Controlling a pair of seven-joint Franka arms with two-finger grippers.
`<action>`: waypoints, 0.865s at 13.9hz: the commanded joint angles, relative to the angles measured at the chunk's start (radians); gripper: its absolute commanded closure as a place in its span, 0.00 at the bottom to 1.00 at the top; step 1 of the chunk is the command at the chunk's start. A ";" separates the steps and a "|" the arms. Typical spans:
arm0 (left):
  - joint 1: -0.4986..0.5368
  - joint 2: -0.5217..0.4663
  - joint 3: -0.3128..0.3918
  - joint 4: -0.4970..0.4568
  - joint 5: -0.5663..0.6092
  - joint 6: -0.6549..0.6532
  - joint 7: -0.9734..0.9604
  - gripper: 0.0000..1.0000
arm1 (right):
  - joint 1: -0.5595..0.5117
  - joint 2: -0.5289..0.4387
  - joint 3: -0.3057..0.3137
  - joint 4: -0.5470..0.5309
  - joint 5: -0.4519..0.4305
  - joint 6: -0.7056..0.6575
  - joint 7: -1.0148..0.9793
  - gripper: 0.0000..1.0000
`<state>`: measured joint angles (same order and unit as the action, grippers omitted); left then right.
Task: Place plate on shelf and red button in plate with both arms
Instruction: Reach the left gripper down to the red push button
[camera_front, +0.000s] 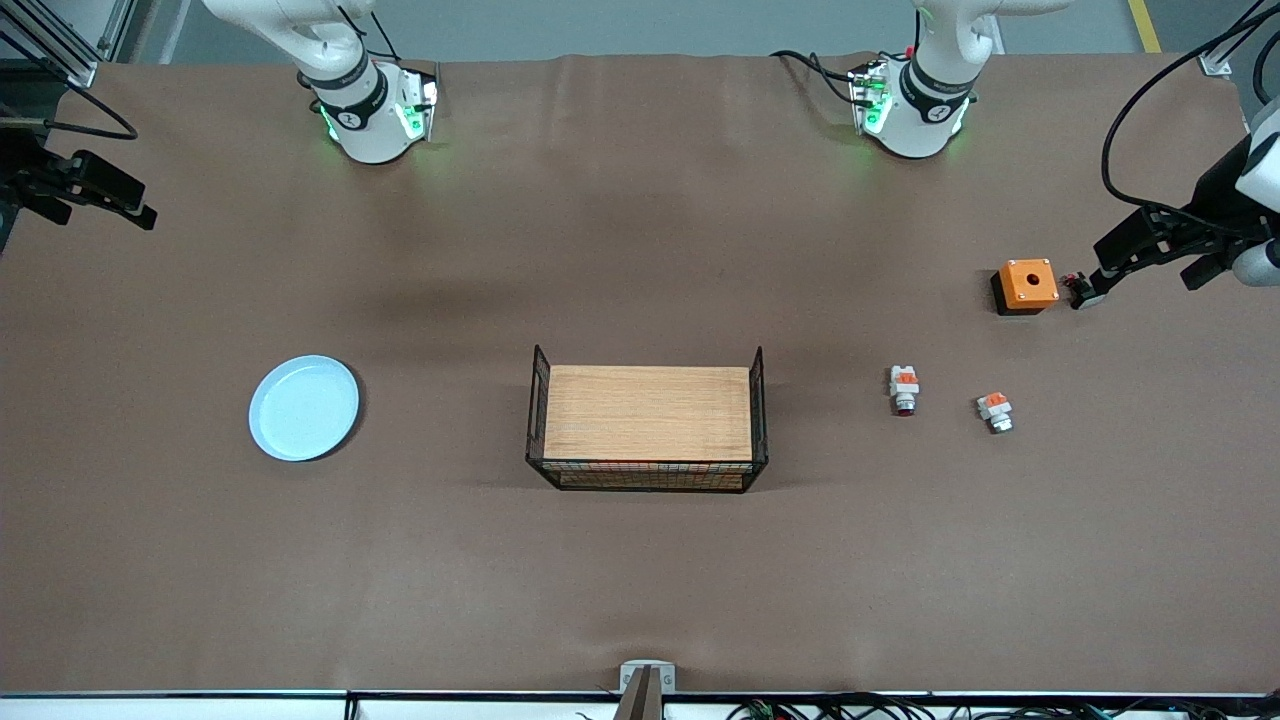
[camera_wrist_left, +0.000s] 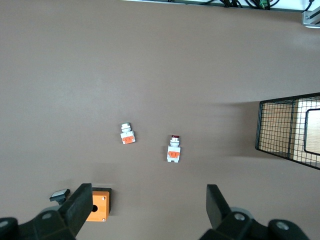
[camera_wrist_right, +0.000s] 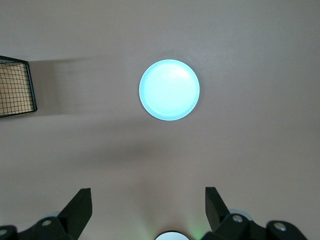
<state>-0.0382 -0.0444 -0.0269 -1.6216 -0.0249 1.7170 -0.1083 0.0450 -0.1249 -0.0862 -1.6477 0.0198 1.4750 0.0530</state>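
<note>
**Both arms wait; plate and red button lie untouched**

Nearest the camera, a small grey bracket sits at the table's edge. Next up the table comes a black wire basket with a wooden board in it, standing about midway between the two ends of the table.

The plate lies flat on the brown table toward the right arm's end, well apart from the basket and with nothing on it. In the right wrist view it shows as a pale blue disc, with a corner of the basket off to one side.

The red button lies on the table toward the left arm's end, between the basket and the other small parts. Its dark red cap points to the camera and its orange block away from it. A similar part with a silvery end lies near it, closer to the left arm's end and slightly nearer the camera. An orange box with a round hole stands farther from the camera than both, and a small dark piece lies just beside it.

The left gripper hangs in the air over the left arm's end of the table, near the orange box, released and with nothing between its fingers. The right gripper hangs over the right arm's end, likewise released and holding nothing.
</note>
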 joint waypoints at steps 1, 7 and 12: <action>-0.003 -0.006 -0.001 0.008 0.000 -0.023 0.015 0.00 | -0.002 -0.028 0.002 -0.027 0.003 0.013 0.004 0.00; 0.008 0.012 0.002 -0.009 -0.001 -0.039 0.002 0.00 | -0.002 -0.028 0.003 -0.027 0.005 0.033 0.004 0.00; -0.008 0.076 -0.002 -0.113 -0.001 -0.047 -0.001 0.00 | -0.002 -0.027 0.002 -0.027 0.005 0.041 -0.010 0.00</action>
<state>-0.0373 0.0218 -0.0257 -1.6897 -0.0249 1.6578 -0.1083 0.0451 -0.1250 -0.0854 -1.6478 0.0198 1.4979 0.0524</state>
